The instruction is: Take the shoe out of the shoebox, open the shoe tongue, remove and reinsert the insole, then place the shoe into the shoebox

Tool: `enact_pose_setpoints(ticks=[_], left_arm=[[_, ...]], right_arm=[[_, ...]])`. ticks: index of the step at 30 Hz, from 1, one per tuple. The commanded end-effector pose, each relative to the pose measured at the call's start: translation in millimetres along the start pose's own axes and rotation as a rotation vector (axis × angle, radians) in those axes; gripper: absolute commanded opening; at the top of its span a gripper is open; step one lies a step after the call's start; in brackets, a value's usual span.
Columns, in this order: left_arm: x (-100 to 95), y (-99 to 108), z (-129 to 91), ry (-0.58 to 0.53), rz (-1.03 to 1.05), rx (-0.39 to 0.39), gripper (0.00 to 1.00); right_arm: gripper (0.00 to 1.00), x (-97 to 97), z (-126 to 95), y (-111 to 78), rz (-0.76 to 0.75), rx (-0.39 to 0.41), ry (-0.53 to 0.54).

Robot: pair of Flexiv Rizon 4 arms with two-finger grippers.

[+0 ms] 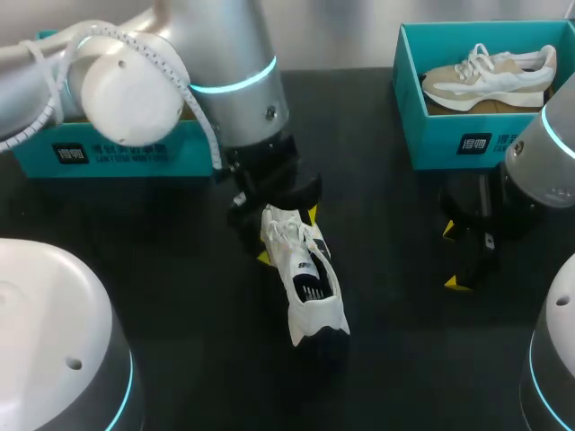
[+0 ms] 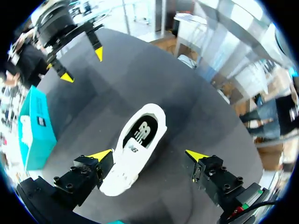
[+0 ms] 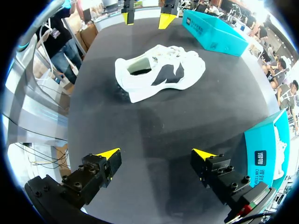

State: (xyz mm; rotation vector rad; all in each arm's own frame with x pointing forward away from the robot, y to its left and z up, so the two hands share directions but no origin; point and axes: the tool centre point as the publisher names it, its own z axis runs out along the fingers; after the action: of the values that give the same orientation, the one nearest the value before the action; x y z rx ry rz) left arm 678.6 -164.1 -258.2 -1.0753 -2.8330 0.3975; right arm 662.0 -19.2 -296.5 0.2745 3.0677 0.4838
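- The white sneaker [image 2: 138, 149] stands on its sole near the middle of the desk [image 1: 180, 287], out of any box. Its heel faces the near edge and the insole shows in its mouth.
- The left gripper [image 1: 287, 235] hangs over the lace end with its fingers spread, gripping nothing. Both fingers are above the sneaker, clear of it.
- The risk, to my eye: closing from here would meet only air above the sneaker.
- The right gripper [image 3: 156, 154] hovers to the right, well apart from the sneaker, with fingers released and empty above bare desk.
- A wide swing there might clip the far-right shoebox [image 1: 449, 135] holding a beige sneaker [image 1: 490, 76].
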Motion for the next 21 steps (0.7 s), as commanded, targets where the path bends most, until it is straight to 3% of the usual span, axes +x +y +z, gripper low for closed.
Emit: enact_pose_setpoints(ticks=[1, 11, 16, 21], left_arm=[[12.0, -9, -2, -0.136, -0.275, -0.150, 1.00], [12.0, -9, -2, -0.136, -0.275, -0.150, 1.00], [14.0, -27, 10, -0.136, -0.489, -0.167, 1.00], [20.4, -38, 16, -0.133, -0.576, -0.128, 1.00]], right_arm=[[1.00, 1.2, 1, 0.1, 0.001, 0.002, -0.003], [1.00, 1.2, 1, 0.1, 0.001, 0.002, -0.003], [1.00, 1.2, 1, 0.1, 0.001, 0.002, -0.003], [1.00, 1.2, 1, 0.1, 0.001, 0.002, -0.003]])
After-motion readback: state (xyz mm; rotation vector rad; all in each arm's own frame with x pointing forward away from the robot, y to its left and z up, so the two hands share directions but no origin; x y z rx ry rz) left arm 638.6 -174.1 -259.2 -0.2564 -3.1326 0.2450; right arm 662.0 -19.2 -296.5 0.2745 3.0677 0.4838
